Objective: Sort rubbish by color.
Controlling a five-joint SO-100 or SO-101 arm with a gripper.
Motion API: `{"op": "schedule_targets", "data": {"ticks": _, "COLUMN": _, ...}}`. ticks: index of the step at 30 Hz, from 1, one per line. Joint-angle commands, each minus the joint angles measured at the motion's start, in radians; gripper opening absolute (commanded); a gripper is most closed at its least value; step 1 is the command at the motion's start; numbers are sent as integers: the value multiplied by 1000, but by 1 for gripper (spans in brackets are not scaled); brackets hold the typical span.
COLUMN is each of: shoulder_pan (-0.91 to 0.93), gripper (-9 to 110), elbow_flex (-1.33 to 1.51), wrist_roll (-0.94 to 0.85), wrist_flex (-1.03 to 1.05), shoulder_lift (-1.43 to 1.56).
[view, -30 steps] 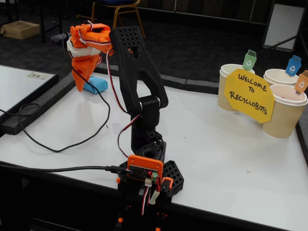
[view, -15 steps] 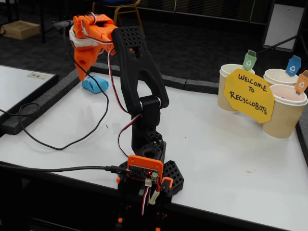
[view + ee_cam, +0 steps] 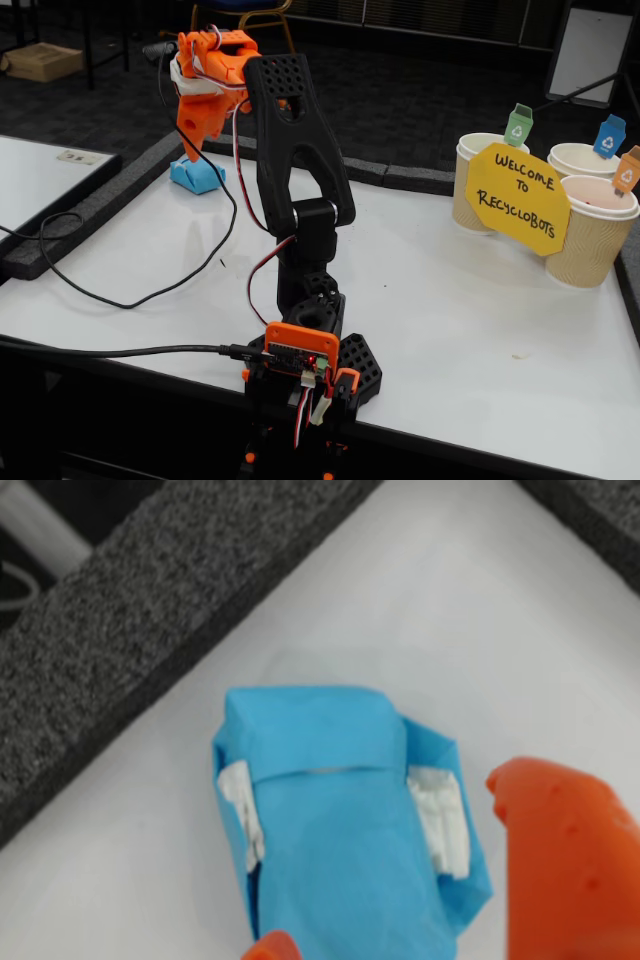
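Note:
One piece of rubbish, a light blue folded paper bundle (image 3: 335, 830), lies on the white table (image 3: 470, 300) near its far left edge (image 3: 195, 177). My orange gripper (image 3: 190, 152) hangs just above it, pointing down. The wrist view shows the gripper (image 3: 385, 865) open: one orange finger (image 3: 570, 870) is to the right of the bundle, and the other tip just shows at the bottom edge on its left. The fingers straddle the bundle without gripping it.
Three beige paper cups (image 3: 595, 240) with green, blue and orange tags stand at the far right behind a yellow sign (image 3: 517, 197). A dark foam strip (image 3: 150, 630) borders the table next to the bundle. A black cable (image 3: 120, 300) loops across the left side.
The gripper has lifted and swung right, from beside the blue bundle to over it. The bundle has not moved.

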Motion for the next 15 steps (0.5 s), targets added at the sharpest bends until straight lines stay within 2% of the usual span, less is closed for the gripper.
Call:
{"op": "schedule_targets", "data": {"ticks": 1, "shoulder_pan": 11, "gripper": 17, "elbow_flex": -15, "wrist_roll": 46, "wrist_flex": 2, "shoulder_lift": 57}}
{"op": "schedule_targets", "data": {"ticks": 15, "shoulder_pan": -31, "gripper": 23, "elbow_flex": 25, "wrist_roll": 32, "wrist_flex": -52, "shoulder_lift": 54}}
